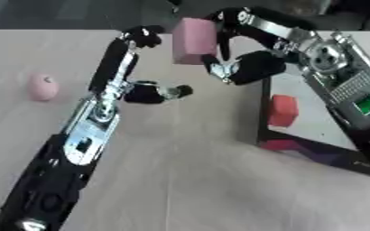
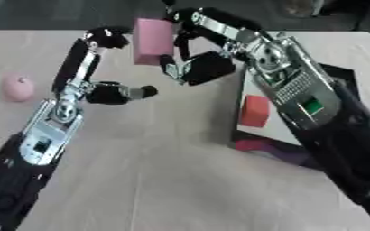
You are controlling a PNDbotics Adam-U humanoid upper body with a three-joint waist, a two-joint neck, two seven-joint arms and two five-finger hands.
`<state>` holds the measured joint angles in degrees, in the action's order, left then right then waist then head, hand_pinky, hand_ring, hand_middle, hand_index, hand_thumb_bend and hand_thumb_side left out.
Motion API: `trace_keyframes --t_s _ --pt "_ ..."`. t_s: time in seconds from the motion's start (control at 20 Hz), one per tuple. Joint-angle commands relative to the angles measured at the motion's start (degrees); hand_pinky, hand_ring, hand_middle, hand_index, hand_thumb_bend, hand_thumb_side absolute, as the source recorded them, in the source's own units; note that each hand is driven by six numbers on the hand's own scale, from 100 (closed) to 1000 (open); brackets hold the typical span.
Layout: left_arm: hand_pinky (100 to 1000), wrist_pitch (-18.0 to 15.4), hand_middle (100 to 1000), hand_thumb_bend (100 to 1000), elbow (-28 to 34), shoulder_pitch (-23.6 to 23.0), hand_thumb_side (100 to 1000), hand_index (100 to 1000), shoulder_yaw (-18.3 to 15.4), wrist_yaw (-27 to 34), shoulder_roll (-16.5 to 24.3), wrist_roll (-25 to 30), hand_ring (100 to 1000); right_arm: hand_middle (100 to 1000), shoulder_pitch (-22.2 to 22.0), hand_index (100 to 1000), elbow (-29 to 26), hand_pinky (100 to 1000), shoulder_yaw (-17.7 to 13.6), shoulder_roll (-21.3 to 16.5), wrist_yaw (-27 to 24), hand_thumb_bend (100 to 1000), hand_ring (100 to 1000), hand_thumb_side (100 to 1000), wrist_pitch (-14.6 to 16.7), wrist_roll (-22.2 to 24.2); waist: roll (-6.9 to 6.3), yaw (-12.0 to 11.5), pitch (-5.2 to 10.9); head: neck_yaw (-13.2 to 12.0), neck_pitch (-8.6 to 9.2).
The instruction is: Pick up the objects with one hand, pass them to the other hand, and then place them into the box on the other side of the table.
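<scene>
Two hands up over the far middle of the table, with a pink block between them. Right hand curled round the block's right side, fingers over the top and thumb seemingly under its lower corner, holding it clear of the wood. Left hand just beside the block's left face, fingers long and bent at the middle joint, thumb splayed out low; touching the pink or only near it, hard to tell from this angle. Reads as the middle of the hand-over, block carried by the right and the left opened away, presumably so the right can bear it alone toward the box on its own side. Box dark-walled, lying at the right of the table, already holding a red cube against its near-left inner wall, with a magenta print on its near outer wall. Well apart on the left, a small round pink object resting on the wood, untouched, likely next in line. Block held high and tilted slightly, probably to clear the box's wall on the way over. Main risk, as a judgement: block slipping from the curled fingers before reaching the open box.
</scene>
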<state>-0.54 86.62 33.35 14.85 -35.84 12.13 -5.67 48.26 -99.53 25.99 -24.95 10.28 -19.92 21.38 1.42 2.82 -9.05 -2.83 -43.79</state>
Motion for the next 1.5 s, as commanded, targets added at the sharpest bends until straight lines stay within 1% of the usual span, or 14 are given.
trace_keyframes --t_s 0.05,0.15,0.3,0.5,0.65,0.7,0.75,0.85,1.0,1.3,1.5 --pt "750 0.02 616 841 0.72 0.44 310 823 -0.73 -0.12 1.59 -0.57 666 365 -0.80 691 -2.68 929 -3.59 -3.80 -1.92 100 795 236 -0.90 -1.97 0.47 0.10 1.85 0.06 -0.33" --pt "750 0.06 615 842 0.87 0.36 306 821 -0.79 -0.17 1.86 -0.81 666 368 -2.16 692 -3.39 930 -5.52 -5.71 -2.97 100 797 240 -1.30 -3.26 0.47 0.14 1.80 -0.11 -0.33" --pt "750 0.06 614 833 1.22 0.34 301 816 -0.88 -0.12 2.23 -1.06 666 369 -4.66 690 -5.20 930 -8.42 -9.08 -3.94 100 797 245 -0.87 -4.55 0.46 0.20 1.68 -0.40 -0.33" --pt "751 0.15 614 815 1.52 0.23 299 813 -0.98 0.00 2.49 -1.28 665 374 -7.99 696 -6.97 932 -12.11 -12.71 -5.56 100 800 249 -0.79 -6.02 0.40 0.30 1.55 -0.10 -0.33" --pt "752 0.19 614 812 1.66 0.13 302 811 -1.00 0.11 2.76 -1.43 666 375 -10.77 698 -6.72 932 -14.22 -15.32 -6.26 100 801 242 -1.27 -7.24 0.43 0.32 1.53 0.28 -0.33" --pt "751 0.20 614 823 1.70 0.11 303 811 -1.01 0.14 2.83 -1.45 666 376 -11.64 699 -6.39 932 -14.80 -15.92 -6.32 100 802 231 -1.42 -7.69 0.44 0.34 1.52 0.30 -0.33" --pt "751 0.17 615 811 1.74 0.09 304 811 -0.99 0.15 2.90 -1.41 667 377 -12.58 699 -6.05 932 -15.32 -16.51 -6.31 100 802 235 -1.50 -8.11 0.44 0.34 1.50 0.29 -0.33" --pt "751 0.05 616 814 1.89 0.06 304 811 -0.96 0.10 3.02 -1.32 667 380 -14.24 700 -5.55 929 -16.08 -17.68 -6.16 100 801 228 -1.32 -8.53 0.42 0.34 1.48 0.38 -0.33" --pt "751 -0.10 615 813 2.23 -0.05 303 809 -0.94 0.03 3.15 -1.35 667 380 -16.20 698 -4.66 927 -16.91 -18.96 -5.49 100 801 219 -0.90 -8.70 0.34 0.32 1.45 1.23 -0.33" --pt "747 -0.43 608 817 2.87 -0.07 297 805 -0.82 0.24 3.44 -1.61 662 385 -19.81 693 -2.66 919 -17.65 -21.17 -3.15 100 798 203 0.31 -8.12 0.29 0.16 1.42 2.95 -0.33" --pt "745 -0.82 603 817 3.02 -0.07 299 801 -0.64 0.39 3.49 -1.60 659 399 -21.44 701 -0.85 917 -17.82 -21.97 -1.44 100 802 199 0.99 -7.40 0.22 0.07 1.40 3.71 -0.33"
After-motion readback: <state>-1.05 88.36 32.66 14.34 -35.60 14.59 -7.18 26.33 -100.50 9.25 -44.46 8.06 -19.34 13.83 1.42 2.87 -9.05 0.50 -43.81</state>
